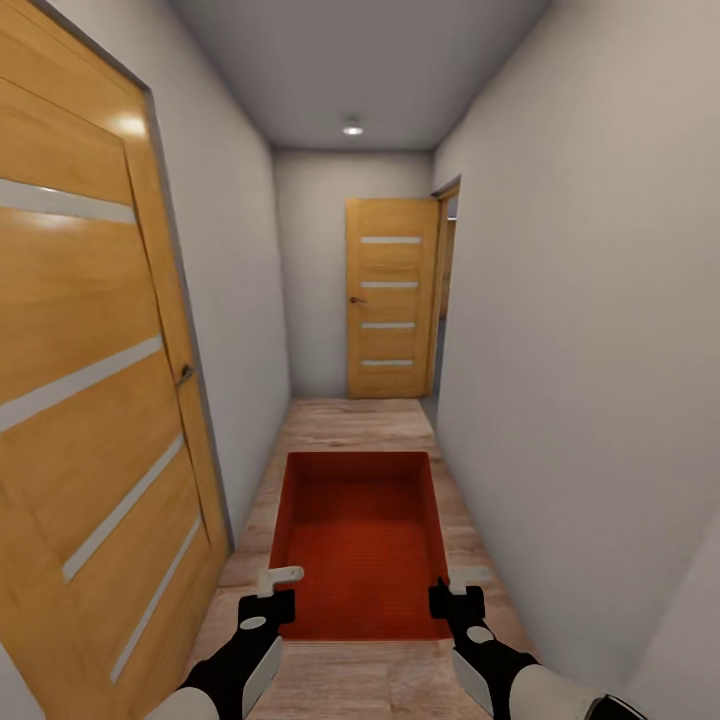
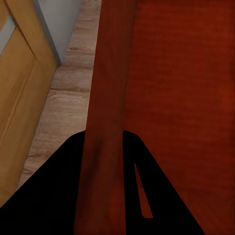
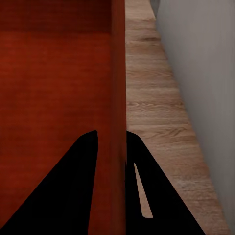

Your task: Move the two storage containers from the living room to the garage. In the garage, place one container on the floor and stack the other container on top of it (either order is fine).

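Gripping the storage container's (image 1: 362,545) side walls, left claw (image 1: 268,598) and right claw (image 1: 456,596) clamp tight.

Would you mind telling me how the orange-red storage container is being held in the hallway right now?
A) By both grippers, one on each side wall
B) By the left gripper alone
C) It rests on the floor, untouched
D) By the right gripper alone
A: the left gripper clamps the left wall of the storage container and the right gripper clamps its right wall; each wrist view shows a wall between that gripper's fingers.

Matt ribbed orange-red container (image 1: 362,545), wood-plank floor (image 1: 350,420), glossy wooden doors (image 1: 90,380).
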Robot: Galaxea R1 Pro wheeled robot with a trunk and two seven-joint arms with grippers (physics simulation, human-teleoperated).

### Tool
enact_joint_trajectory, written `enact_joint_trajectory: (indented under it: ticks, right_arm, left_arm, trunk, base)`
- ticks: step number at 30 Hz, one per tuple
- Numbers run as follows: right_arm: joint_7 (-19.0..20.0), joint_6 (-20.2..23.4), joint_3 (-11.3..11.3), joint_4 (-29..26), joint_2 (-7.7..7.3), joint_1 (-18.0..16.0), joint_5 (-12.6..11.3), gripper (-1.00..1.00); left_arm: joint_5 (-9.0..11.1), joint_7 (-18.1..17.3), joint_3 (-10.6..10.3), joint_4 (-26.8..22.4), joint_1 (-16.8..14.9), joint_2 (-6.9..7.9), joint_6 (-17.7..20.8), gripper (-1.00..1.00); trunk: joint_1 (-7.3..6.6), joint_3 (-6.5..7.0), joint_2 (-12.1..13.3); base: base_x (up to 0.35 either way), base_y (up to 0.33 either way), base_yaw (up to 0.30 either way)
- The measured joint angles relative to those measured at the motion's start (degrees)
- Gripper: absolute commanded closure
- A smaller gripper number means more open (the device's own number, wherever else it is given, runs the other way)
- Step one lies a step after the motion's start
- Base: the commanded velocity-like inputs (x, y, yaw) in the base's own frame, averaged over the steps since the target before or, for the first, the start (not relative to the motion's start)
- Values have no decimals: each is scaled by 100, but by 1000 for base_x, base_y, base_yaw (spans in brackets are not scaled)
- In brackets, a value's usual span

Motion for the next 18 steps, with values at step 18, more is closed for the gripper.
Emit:
enact_joint_trajectory:
  ticks: [18]
  right_arm:
    - [-1,-26,-5,2,2,0,-7,100]
  left_arm:
    - [0,0,-20,-21,1,6,0,100]
  trunk:
    - [0,0,0]
  base:
    - [322,3,-4]
